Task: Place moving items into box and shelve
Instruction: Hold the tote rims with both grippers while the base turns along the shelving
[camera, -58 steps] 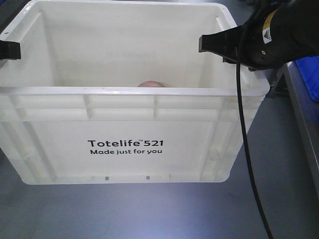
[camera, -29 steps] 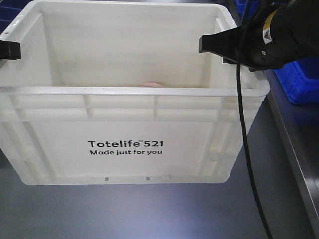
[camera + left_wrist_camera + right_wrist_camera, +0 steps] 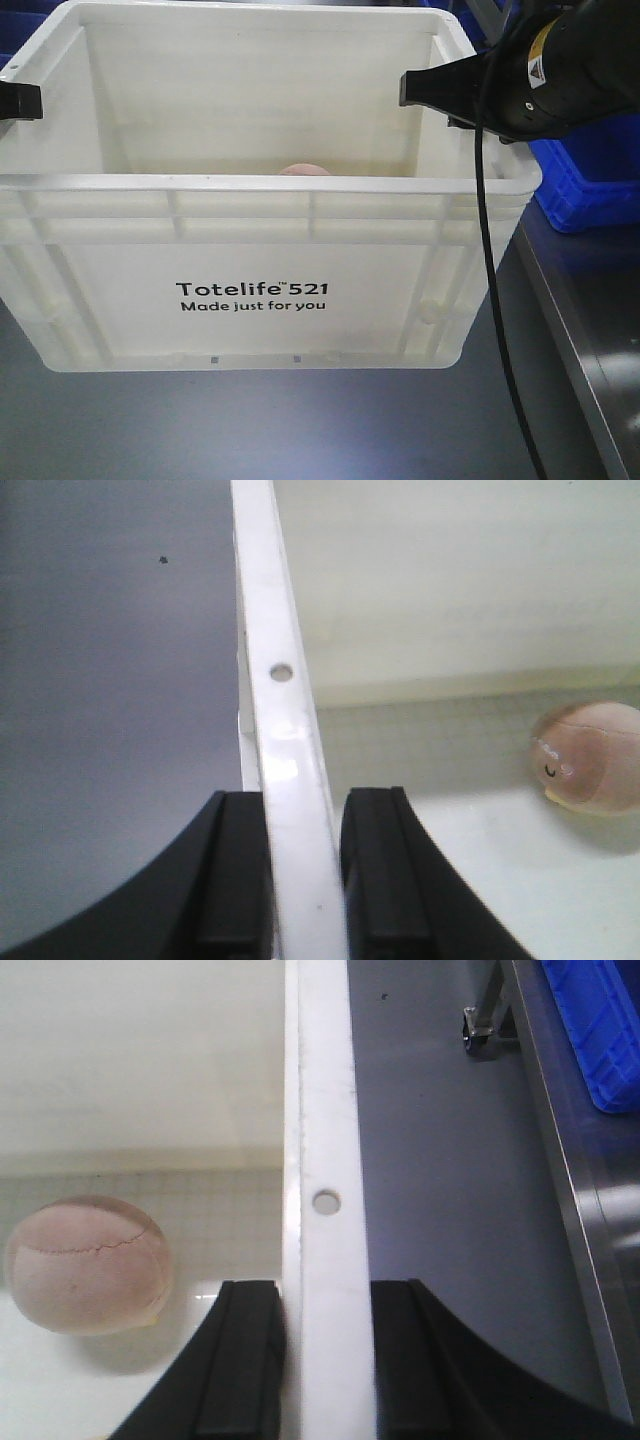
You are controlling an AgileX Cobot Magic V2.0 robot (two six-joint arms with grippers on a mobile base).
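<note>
Cream-white rectangular plastic tote [image 3: 250,230]; side rims pinched tight in left hand [image 3: 300,815] and right hand [image 3: 328,1300]. Inside, pale pink round ball [image 3: 88,1265].

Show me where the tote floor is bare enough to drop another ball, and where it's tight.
Bare floor lies between the pink ball and each side wall of the tote. Tight: both side rims, clamped by the left gripper and the right gripper.

The front view faces the cream-white rectangular plastic tote [image 3: 250,290] closely; the wrist views look steeply down its opposite side rims.
</note>
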